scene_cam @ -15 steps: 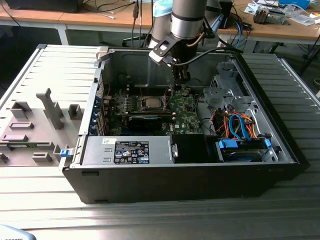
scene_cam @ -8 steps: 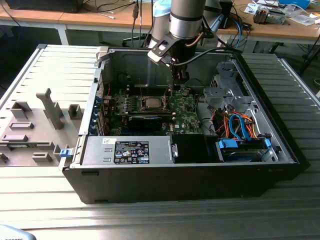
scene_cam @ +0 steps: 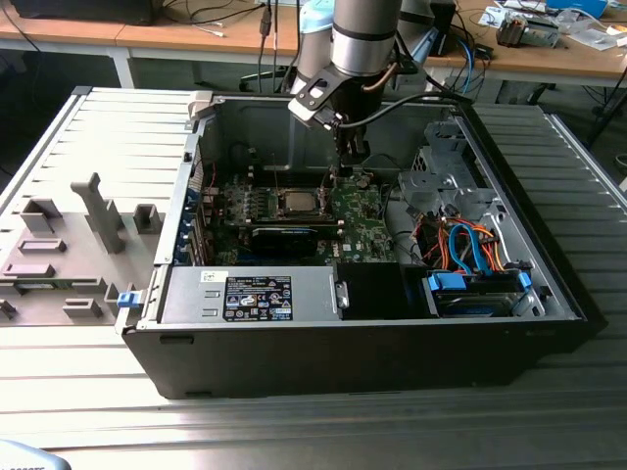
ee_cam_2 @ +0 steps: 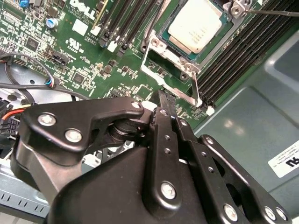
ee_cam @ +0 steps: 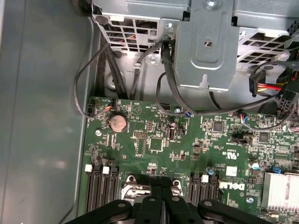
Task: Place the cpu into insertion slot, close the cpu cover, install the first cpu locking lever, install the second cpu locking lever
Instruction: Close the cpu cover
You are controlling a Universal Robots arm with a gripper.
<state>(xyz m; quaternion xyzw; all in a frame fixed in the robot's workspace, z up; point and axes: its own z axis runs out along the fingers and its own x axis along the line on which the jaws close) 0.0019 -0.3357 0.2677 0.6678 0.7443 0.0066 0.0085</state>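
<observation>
Green circuit board [ee_cam_2: 84, 60] lies below the clenched end effector [ee_cam_2: 161, 96], whose tip is near the cpu [ee_cam_2: 196, 23].

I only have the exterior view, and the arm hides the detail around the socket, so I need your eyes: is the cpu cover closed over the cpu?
Observer: No. In the second wrist view the cpu cover stands raised at the edge of the insertion slot, and the cpu lies in the slot with its silvery face bare.
Operator: Where is the hand relative to that cover?
Observer: In the same view the hand is shut, with its tip close beside the raised cover's edge. I cannot tell whether it touches.
</observation>
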